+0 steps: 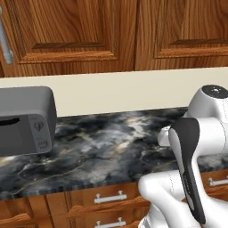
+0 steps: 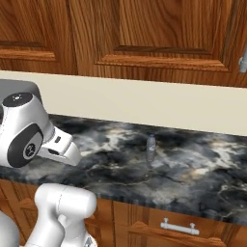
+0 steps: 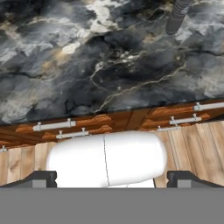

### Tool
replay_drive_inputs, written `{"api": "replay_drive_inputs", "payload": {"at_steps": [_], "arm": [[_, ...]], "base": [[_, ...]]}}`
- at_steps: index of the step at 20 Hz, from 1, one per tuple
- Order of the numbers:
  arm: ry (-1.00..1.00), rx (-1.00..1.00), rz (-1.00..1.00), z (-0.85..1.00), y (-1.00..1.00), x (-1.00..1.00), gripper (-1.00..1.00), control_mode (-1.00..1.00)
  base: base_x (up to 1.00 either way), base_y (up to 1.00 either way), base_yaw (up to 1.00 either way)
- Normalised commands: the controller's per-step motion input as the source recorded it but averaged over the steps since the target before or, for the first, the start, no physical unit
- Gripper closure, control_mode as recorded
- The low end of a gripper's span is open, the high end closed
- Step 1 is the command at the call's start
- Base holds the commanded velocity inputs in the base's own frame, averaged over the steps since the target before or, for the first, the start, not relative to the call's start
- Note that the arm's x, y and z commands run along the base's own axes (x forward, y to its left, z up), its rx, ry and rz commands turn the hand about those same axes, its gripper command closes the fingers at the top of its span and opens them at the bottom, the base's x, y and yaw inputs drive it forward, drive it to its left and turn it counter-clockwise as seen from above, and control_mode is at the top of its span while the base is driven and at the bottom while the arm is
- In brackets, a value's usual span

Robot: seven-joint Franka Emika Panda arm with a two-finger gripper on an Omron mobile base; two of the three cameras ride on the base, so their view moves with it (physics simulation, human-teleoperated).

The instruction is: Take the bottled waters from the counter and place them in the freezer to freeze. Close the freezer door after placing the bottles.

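A: Black marble table point(image 2: 193, 178), white and grey veins, one bottled water point(image 2: 151, 147) standing upright on it. Roughly mid-depth between front edge and back wall in the right base view, well clear of any corner.

B: Also caught in the hand view, near the top right point(image 3: 177, 16), dark and ridged-looking from that angle, cap cropped off.

A: Looks small and slim. Clear to whitish body, cap apparently blue but too tiny to confirm. No other bottle to be made out.

B: And the hand point(image 3: 112, 179)?

A: Spread wide, fingertips point(image 3: 43, 178) far apart at the bottom of the hand view, nothing between them. Poised out past the table's front edge, above the drawers point(image 3: 61, 127), well apart from the bottle.

B: So the step, by the look of it: the very start, reaching for a first pick-up. Nothing in the freezer yet as far as can be judged.

A: Next move probably calls for carrying the hand forward over the front edge, lining up on the bottle's body, dropping low enough to straddle it, then closing. Narrow and upright, so likely easy to tip with a glancing touch.

B: Grey microwave point(image 1: 26, 120) at the table's left end, well apart from that path.
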Motion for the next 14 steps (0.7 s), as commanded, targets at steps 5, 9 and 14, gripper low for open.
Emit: {"api": "replay_drive_inputs", "payload": {"at_steps": [5, 9, 14], "arm": [[0.0, 0.0, 0.0, 0.0, 0.0, 0.0, -1.0, 1.0], [0.0, 0.0, 0.0, 0.0, 0.0, 0.0, -1.0, 1.0], [-0.05, 0.0, 0.17, 0.0, -0.5, 0.13, -1.0, -1.0]], "base": [[0.0, 0.0, 0.0], [0.06, -0.04, 0.01], [0.0, 0.0, 0.0]]}}
